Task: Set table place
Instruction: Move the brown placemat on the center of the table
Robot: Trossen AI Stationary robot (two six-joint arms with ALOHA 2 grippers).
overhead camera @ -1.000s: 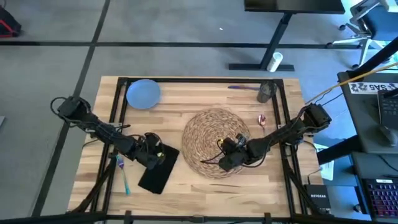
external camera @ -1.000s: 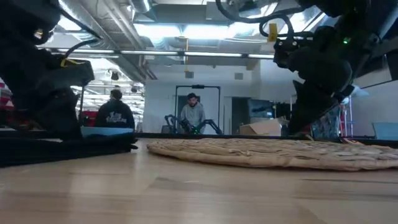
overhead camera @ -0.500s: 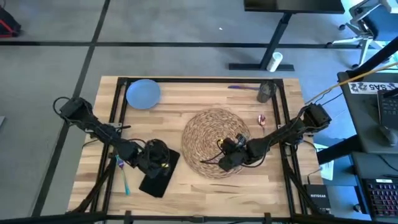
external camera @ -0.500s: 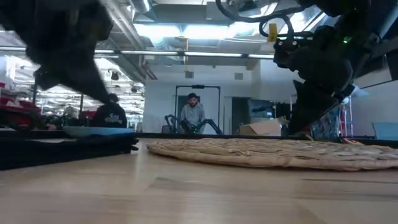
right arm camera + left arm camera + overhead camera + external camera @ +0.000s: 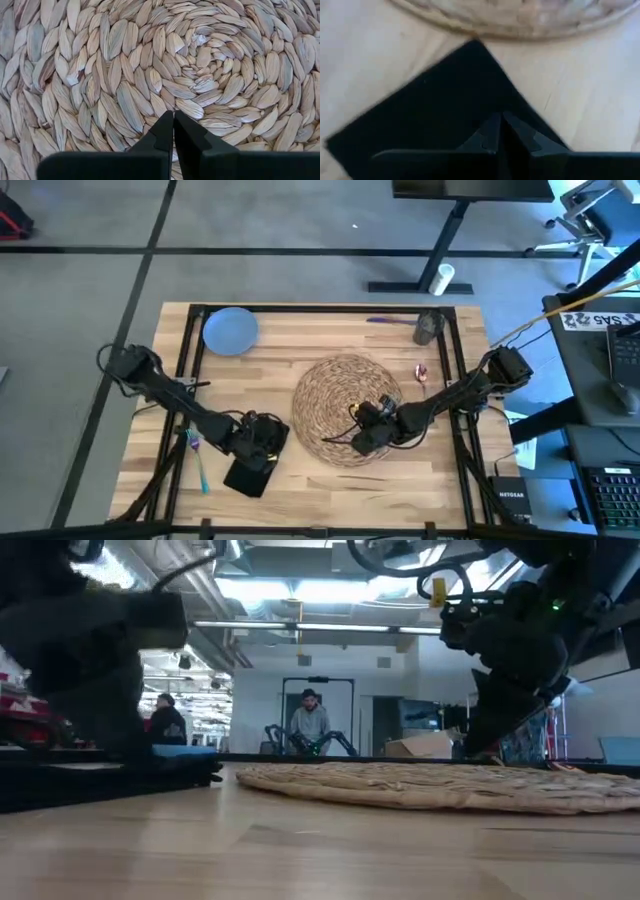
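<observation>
Nearest the front edge of the table (image 5: 330,480) lies one black napkin (image 5: 247,475), flat on the wood just left of the placemat (image 5: 345,408). The left gripper (image 5: 262,442) sits right down on the napkin's far end, its two fingers (image 5: 492,135) pressed together with their tips against the cloth; nothing is caught between them. Beside the napkin, toward the left edge, there is one teal fork (image 5: 201,469) with a purple-tipped piece (image 5: 193,442) at its upper end.

The single woven placemat fills the middle of the table. The right gripper (image 5: 368,438) hovers a little above its near right part, fingers (image 5: 162,132) closed tight on one another, tips clear of the straw weave and holding nothing.

Right of the mat lies one small reddish piece of cutlery (image 5: 421,373). At the far edge stand one pale blue plate (image 5: 231,330) in the left corner, and one grey cup (image 5: 428,328) with one purple utensil (image 5: 385,320) beside it on the right.
</observation>
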